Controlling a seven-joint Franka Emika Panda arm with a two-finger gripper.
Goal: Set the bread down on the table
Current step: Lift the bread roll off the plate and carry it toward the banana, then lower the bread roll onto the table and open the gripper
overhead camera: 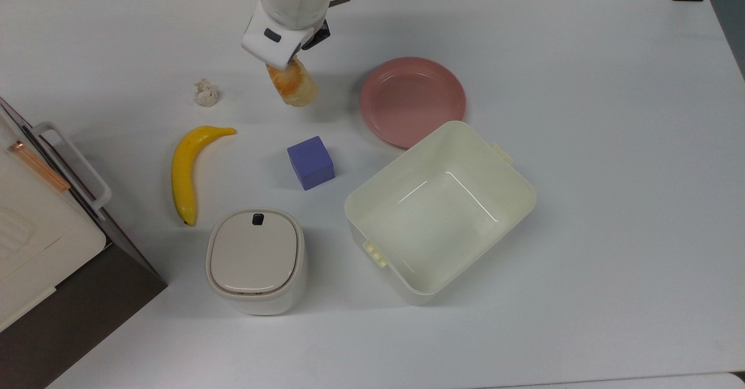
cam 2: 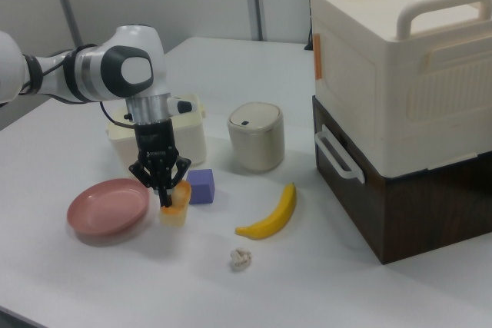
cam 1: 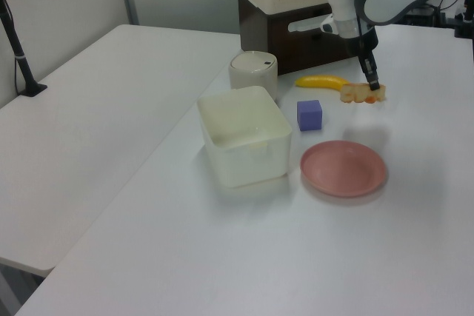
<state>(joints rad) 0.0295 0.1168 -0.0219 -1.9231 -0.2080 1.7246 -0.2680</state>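
Gripping the bread (overhead camera: 293,85) at one end with closed jaws (cam 2: 161,199); long axis sticking out roughly level from the jaws, held well above bare worktop (overhead camera: 582,57), beside plate (overhead camera: 412,100).

- No legible text, labels, brand marks, numbers or signs appear on any item in the top view, the left view or the right view.
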